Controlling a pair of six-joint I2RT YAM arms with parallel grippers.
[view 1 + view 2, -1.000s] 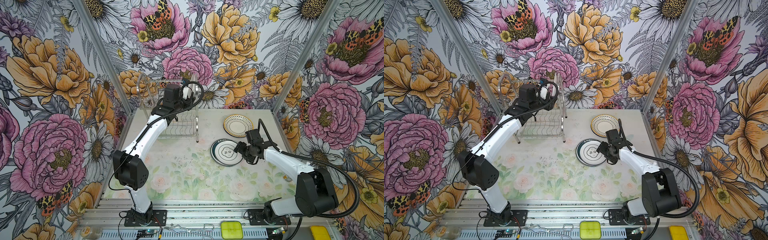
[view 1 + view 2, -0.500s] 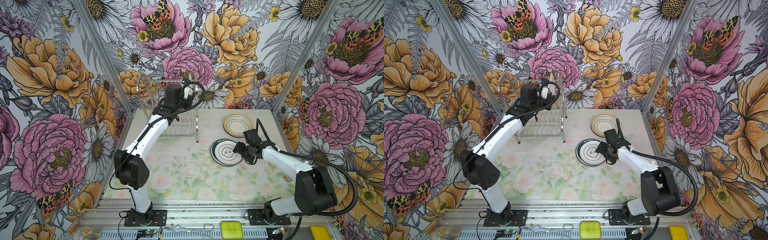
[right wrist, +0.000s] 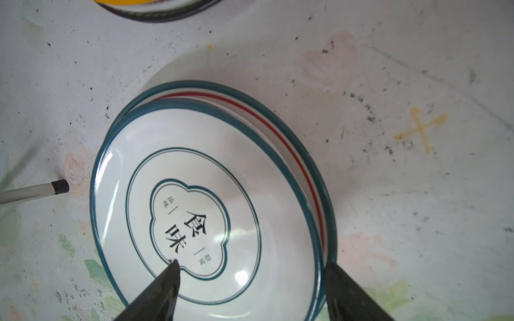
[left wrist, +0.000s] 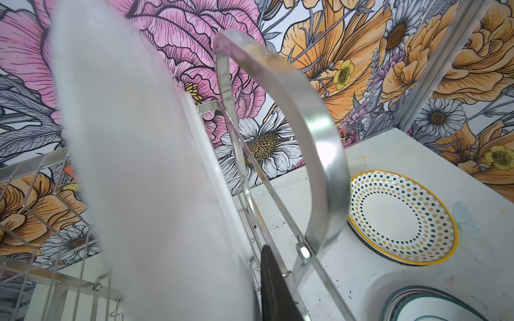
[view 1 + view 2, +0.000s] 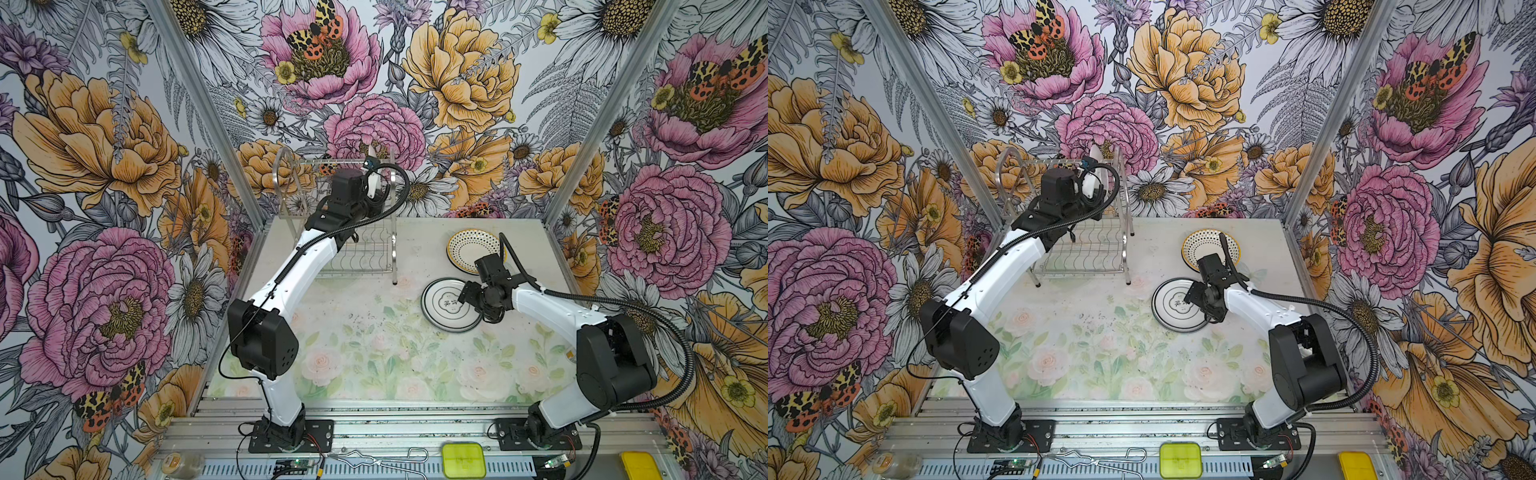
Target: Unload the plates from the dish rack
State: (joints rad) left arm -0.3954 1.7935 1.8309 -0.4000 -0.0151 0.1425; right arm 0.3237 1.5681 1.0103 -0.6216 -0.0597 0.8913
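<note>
Left gripper [image 5: 368, 189] tighter, seemingly on plate [image 4: 139, 166]

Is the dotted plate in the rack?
No, the dotted plate lies flat on the table, apart from the rack.

The left tool [image 5: 369, 176] has closed on the upright plate [image 4: 144, 166].

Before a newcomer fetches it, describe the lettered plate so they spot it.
Look right of the dish rack, on the table. The lettered plate tops the nearer stack there, at the right gripper: teal rim, black Chinese characters, unlike the dotted, yellow-edged plate behind.
</note>
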